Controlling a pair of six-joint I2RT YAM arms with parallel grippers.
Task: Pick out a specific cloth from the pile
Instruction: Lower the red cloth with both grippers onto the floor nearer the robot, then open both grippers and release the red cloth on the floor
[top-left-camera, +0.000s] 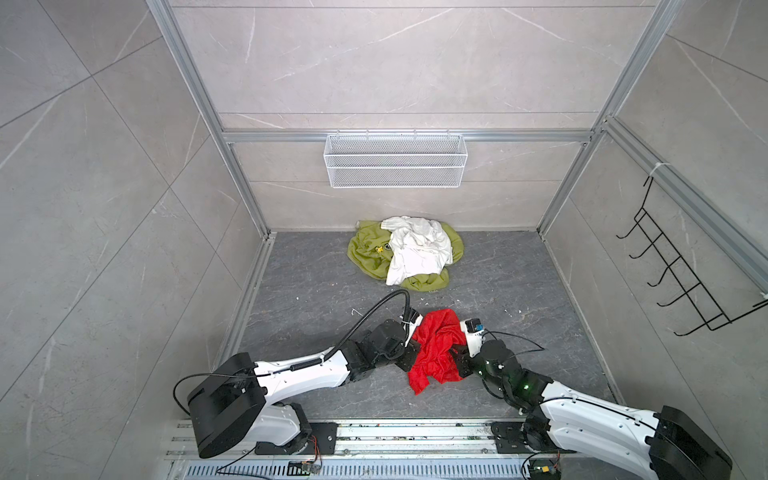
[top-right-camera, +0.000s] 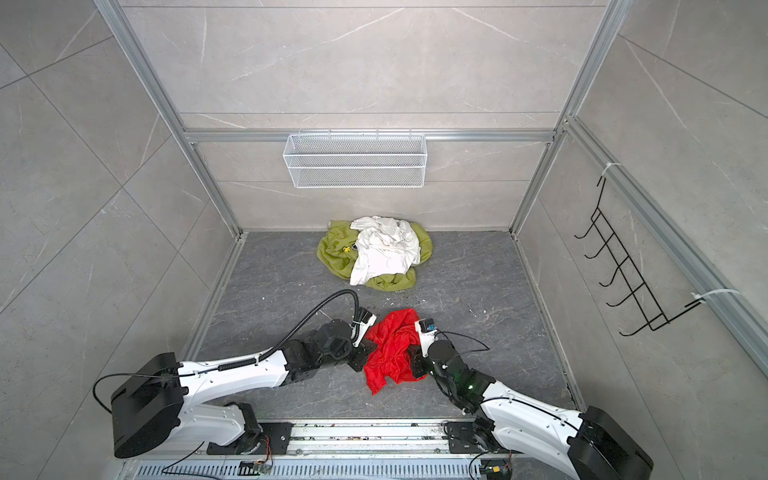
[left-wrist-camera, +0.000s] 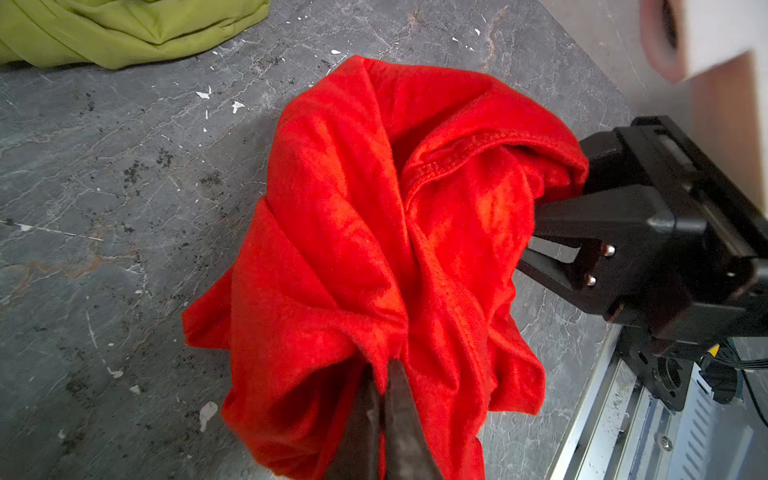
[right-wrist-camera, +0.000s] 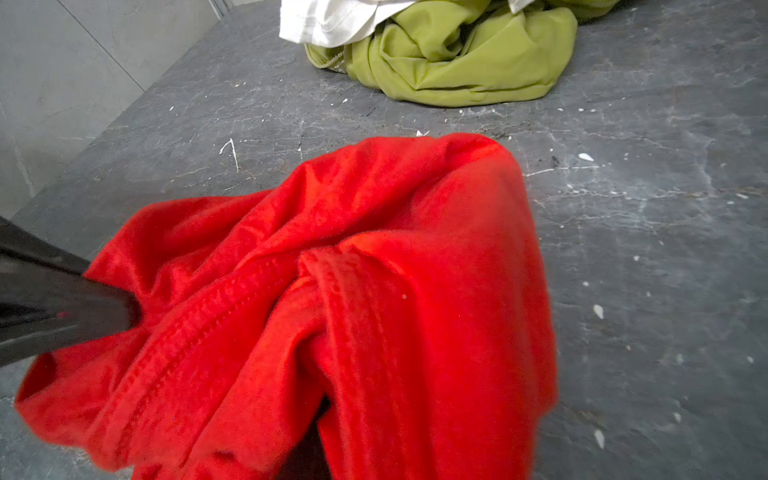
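The red cloth (top-left-camera: 436, 353) (top-right-camera: 392, 349) lies crumpled on the dark floor near the front, well apart from the pile (top-left-camera: 405, 253) of olive-green and white fabric at the back wall. My left gripper (left-wrist-camera: 384, 365) is shut on a fold of the red cloth (left-wrist-camera: 374, 228). My right gripper (left-wrist-camera: 528, 239) reaches into the cloth's opposite side. Its fingers (left-wrist-camera: 582, 212) show a narrow gap, and their tips are buried in the folds. In the right wrist view the red cloth (right-wrist-camera: 332, 291) covers the jaws.
The olive-green cloth (right-wrist-camera: 457, 62) and the white cloth (top-left-camera: 415, 249) stay heaped by the back wall. A white wire basket (top-left-camera: 395, 160) hangs on that wall. A black hook rack (top-left-camera: 673, 274) is on the right wall. The metal rail (top-left-camera: 395, 436) runs along the front.
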